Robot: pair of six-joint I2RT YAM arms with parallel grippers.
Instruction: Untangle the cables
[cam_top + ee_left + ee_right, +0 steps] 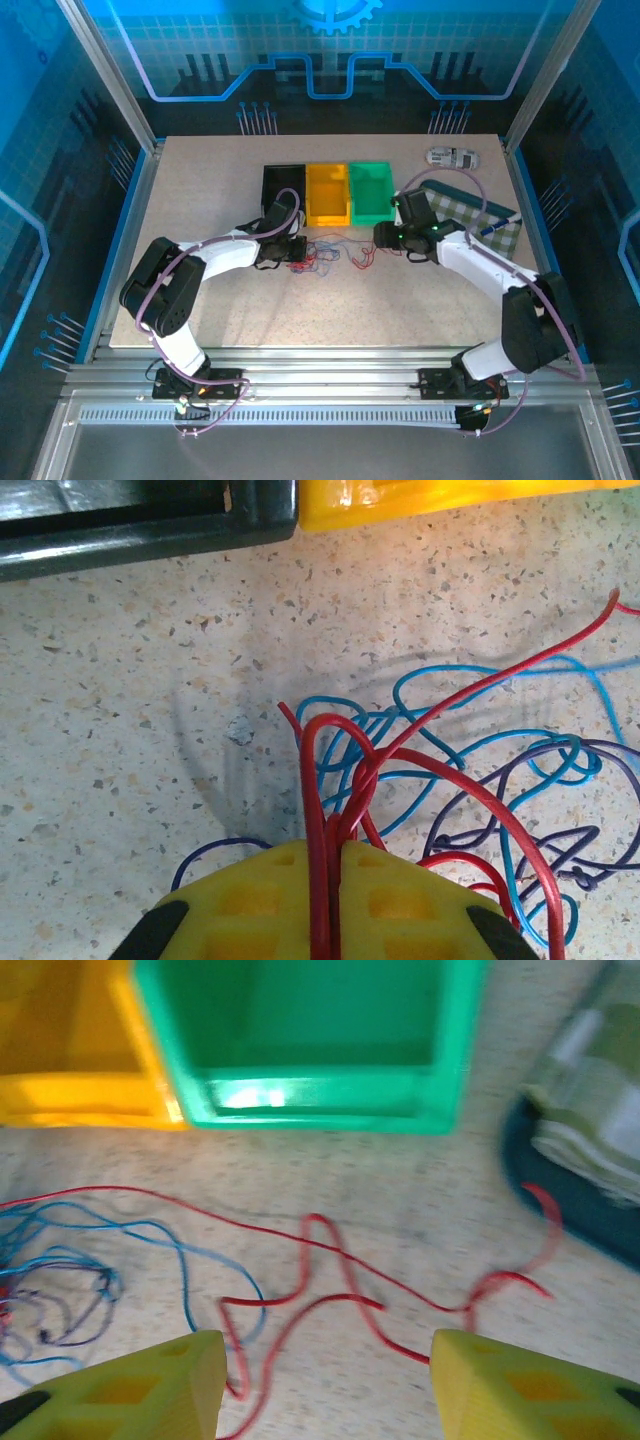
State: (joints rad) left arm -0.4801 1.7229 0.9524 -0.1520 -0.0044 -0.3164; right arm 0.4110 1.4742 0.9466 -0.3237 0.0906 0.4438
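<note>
**Two grippers at one clump of cables**

Several thin cables [325, 255], red, blue and purple, lay in a loose clump on the speckled table [420, 300], just in front of the row of bins and between the two arms. In the top view we saw the left gripper [300, 250] at the clump's left edge and the right gripper [383, 236] at its right edge.

In the left wrist view, the left gripper [327, 855] had its yellow fingers pressed together on a red cable [318, 780], which rose in a loop from the seam between them. Blue strands [440, 680] and purple strands [520, 770] crossed one another on the table just beyond and to the right.

In the right wrist view, the right gripper [328, 1360] had its fingers spread well apart. A red strand [330, 1250] wound across the table ahead of the gap, and we could not tell whether it touched either finger. The blue and purple tangle [60, 1280] lay to the left.

Three bins stood side by side and touching: a black bin [283, 190], a yellow bin [327, 193] and a green bin [371, 190]. Of the green bin we saw its own green floor and walls; the black bin's interior was too dark to read. A checked cloth [470, 205] lay to the right.
</note>
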